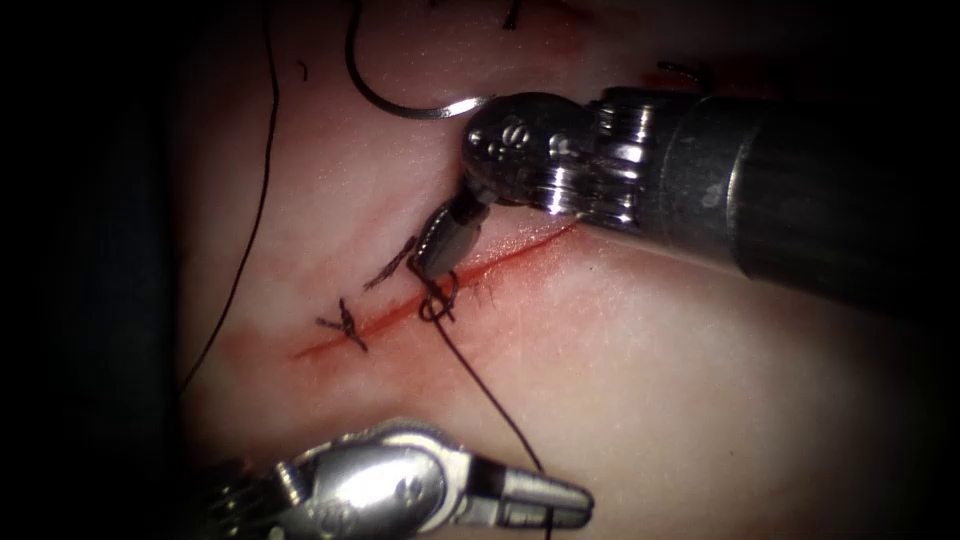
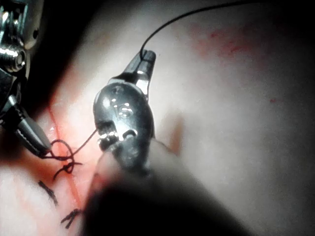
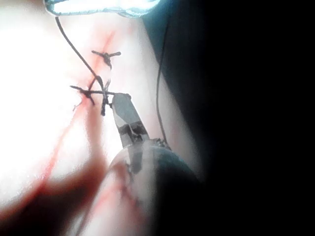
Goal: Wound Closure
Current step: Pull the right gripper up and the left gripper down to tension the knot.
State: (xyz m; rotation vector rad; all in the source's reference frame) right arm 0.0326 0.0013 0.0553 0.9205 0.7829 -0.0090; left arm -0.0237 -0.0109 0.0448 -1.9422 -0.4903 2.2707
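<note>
The cut (image 1: 500, 258) runs slantwise across the tissue (image 1: 700, 380), with one tied stitch (image 1: 345, 325) near its lower left end. My right tool (image 1: 436, 268) reaches down from the right, its jaws shut on the thread at a small loop (image 1: 440, 300) over the cut; I also see this tool (image 2: 37, 142) and this loop (image 2: 61, 150) from the left wrist. My left tool (image 1: 575, 500) is shut on the thread (image 1: 495, 400) that runs up to the loop. The curved needle (image 1: 400, 105) lies free on the tissue above the cut, held by neither tool.
A long strand of thread (image 1: 262, 150) trails down the tissue's left side from the needle's end. A short cut tail (image 1: 392, 265) sticks out beside the right jaws. Red fluid lines the cut. The right tool's thick shaft (image 1: 800, 200) covers the upper right.
</note>
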